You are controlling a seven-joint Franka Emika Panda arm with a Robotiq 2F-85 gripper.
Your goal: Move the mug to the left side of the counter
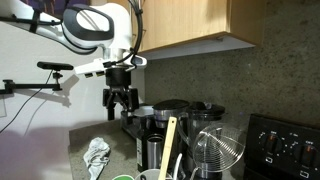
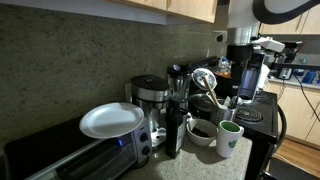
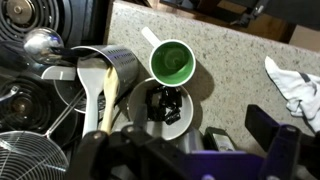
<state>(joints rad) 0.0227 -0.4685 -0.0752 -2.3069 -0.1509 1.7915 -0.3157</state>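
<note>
The mug (image 3: 172,62), white outside and green inside, stands upright on the pale speckled counter (image 3: 235,50), its handle pointing toward the stove. It also shows in an exterior view (image 2: 230,136) and only as a green rim at the bottom edge of an exterior view (image 1: 125,177). My gripper (image 3: 190,150) is open and empty, hanging well above the counter and above the mug; it appears in both exterior views (image 1: 121,106) (image 2: 248,95). It touches nothing.
A white bowl (image 3: 165,108) with dark items sits right beside the mug. A crumpled cloth (image 3: 293,85) lies on the counter. A coffee maker (image 1: 160,125), wooden spatula (image 3: 108,92), wire strainer (image 1: 215,150), toaster oven with plate (image 2: 110,120) and stove (image 1: 285,145) crowd the area.
</note>
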